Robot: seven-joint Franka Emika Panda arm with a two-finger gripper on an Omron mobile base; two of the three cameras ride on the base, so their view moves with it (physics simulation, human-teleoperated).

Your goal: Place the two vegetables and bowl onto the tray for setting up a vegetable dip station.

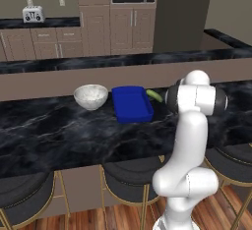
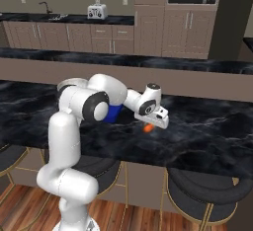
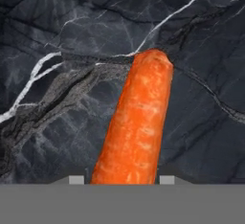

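Where black marble lies veined, tapered orange carrot [image 3: 136, 122] rests.

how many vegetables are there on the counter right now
2: the orange carrot lies on the dark counter under the gripper; the yellow-green vegetable lies beside the blue tray, just clear of the arm.

Your white arm stands up tall, bends at the elbow and reaches forward and down toward the right. Your gripper [image 2: 149, 126] points down, very low over the dark counter [image 2: 207, 126]. Its two fingertips [image 3: 76, 179] sit one on each side of the carrot [image 3: 136, 122], close to it.
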